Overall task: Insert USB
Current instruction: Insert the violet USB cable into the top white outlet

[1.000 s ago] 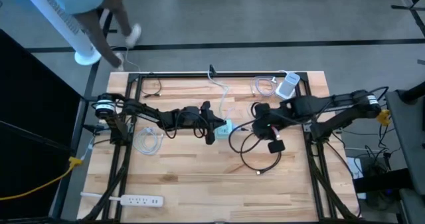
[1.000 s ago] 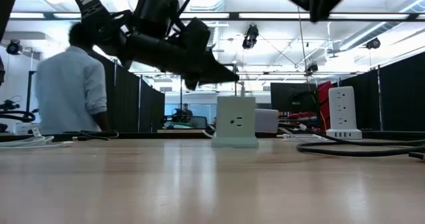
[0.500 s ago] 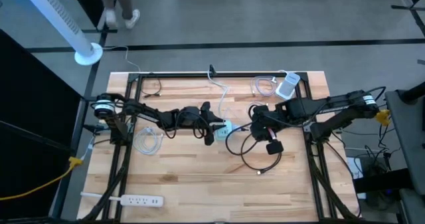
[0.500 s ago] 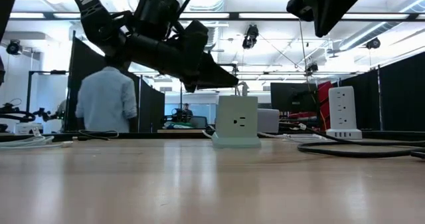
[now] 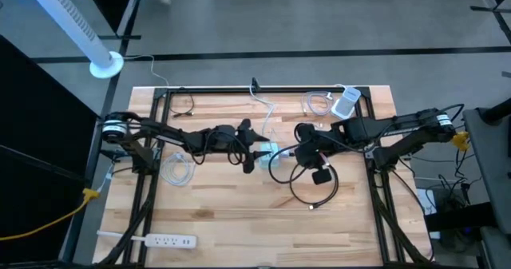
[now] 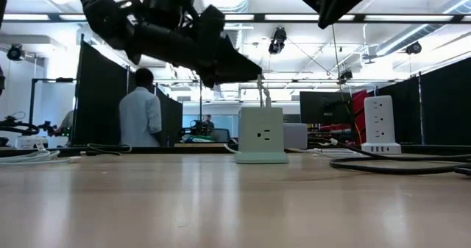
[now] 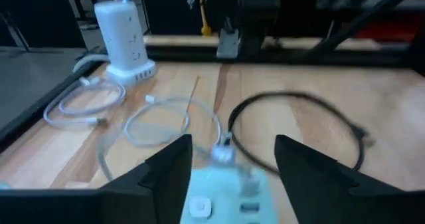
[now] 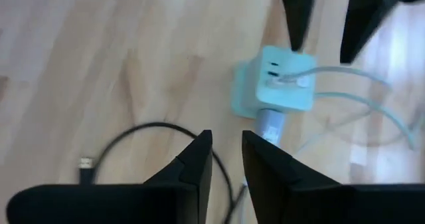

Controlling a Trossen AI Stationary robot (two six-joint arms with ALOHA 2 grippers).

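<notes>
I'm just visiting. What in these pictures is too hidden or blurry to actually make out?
- Cube power block, right wrist view: a pale cable's plug sits at its top face, but blur hides whether it is fully in.
- Same block, high view: the left claw covers part of it.
- Black cable, right wrist view: cut off by that claw's own fingers.
- Person, low view: far off, facing away.

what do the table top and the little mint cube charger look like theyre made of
Table top: wood, likely butcher-block, going by the pale jointed planks with visible grain and a low sheen.
Cube charger: probably moulded plastic, with smooth matte mint faces and rounded edges.
</notes>
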